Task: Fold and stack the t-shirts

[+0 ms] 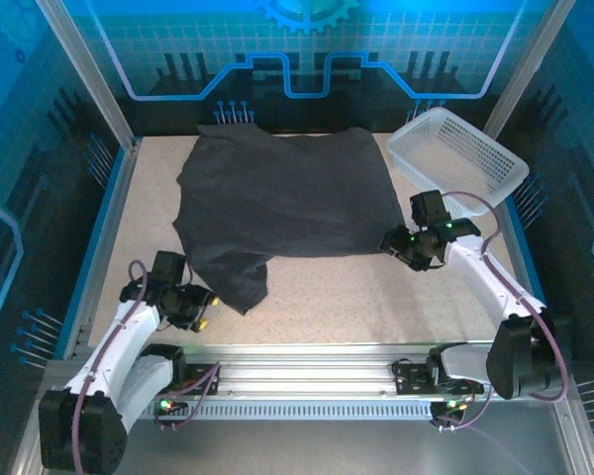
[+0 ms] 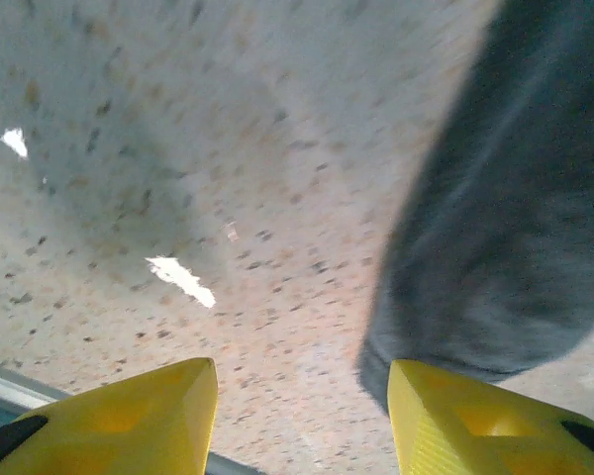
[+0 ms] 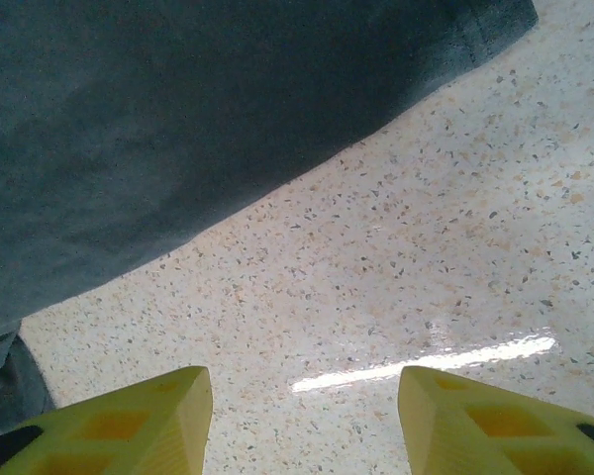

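**Yellow jaws spread on either side of a grey t-shirt**

Closest in the left wrist view, the left gripper (image 2: 302, 416) has its yellow jaws spread with nothing between them, only bare speckled desk (image 2: 178, 178). A blurred, rounded flap of the t-shirt (image 2: 505, 218) lies just ahead of the right-hand jaw. From above, the left gripper (image 1: 206, 315) sits at the near left, just beside that flap, which trails toward the arms from the main cloth.

The t-shirt (image 1: 287, 203) is plain dark charcoal, soft and slightly rumpled. It lies mostly flat over the far middle of the desk (image 1: 317, 297), its long side running left to right.

At the right, the right gripper (image 1: 398, 247) sits just beside the shirt's near right corner. In its wrist view the right gripper (image 3: 305, 416) also has jaws spread and empty, and the t-shirt (image 3: 178, 129) hem runs diagonally ahead and to the left.

Each arm seems well placed for its own near corner. A white basket (image 1: 475, 188) stands at the far right.
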Robot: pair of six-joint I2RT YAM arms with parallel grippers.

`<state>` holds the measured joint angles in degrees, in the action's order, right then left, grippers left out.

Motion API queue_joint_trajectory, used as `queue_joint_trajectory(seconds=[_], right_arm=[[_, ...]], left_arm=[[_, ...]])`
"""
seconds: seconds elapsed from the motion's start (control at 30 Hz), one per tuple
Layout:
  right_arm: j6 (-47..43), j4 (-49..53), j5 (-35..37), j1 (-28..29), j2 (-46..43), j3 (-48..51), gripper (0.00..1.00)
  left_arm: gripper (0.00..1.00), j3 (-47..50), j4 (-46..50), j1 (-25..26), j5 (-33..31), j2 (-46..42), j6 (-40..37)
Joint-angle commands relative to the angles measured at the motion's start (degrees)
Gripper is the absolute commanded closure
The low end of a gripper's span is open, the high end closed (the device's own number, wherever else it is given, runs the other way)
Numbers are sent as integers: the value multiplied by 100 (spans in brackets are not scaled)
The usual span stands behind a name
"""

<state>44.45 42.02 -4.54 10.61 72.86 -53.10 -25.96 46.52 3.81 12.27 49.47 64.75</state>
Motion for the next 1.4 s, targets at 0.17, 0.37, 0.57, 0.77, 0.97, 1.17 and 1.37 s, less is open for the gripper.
queue_joint_trajectory(seconds=[0.17, 0.37, 0.57, 0.77, 0.97, 1.17, 1.37], right_arm=[[-218, -88, -203, -21, 30, 164, 47], [-318, -107, -325, -162, 19, 220, 48], [-368, -176, -395, -228, 7, 425, 49], [-296, -488, -372, -326, -5, 642, 48], [-189, -470, -306, -460, 68, 607, 48], [-106, -414, -107, -624, 85, 516, 47], [-186, -403, -127, -776, 183, 339, 46]], left_arm=[[47, -82, -1160, 1101, -28, 931, 1187], [48, -150, -1797, 1555, -296, 1556, 1617], [50, -654, -1710, 1620, -711, 1690, 1491], [48, -764, -1736, 1614, -712, 2073, 1481], [62, -1046, -1667, 1614, -553, 2922, 1073], [83, -1524, -893, 1614, -943, 2912, 544], [56, -1740, 227, 1605, -1334, 2132, 208]])
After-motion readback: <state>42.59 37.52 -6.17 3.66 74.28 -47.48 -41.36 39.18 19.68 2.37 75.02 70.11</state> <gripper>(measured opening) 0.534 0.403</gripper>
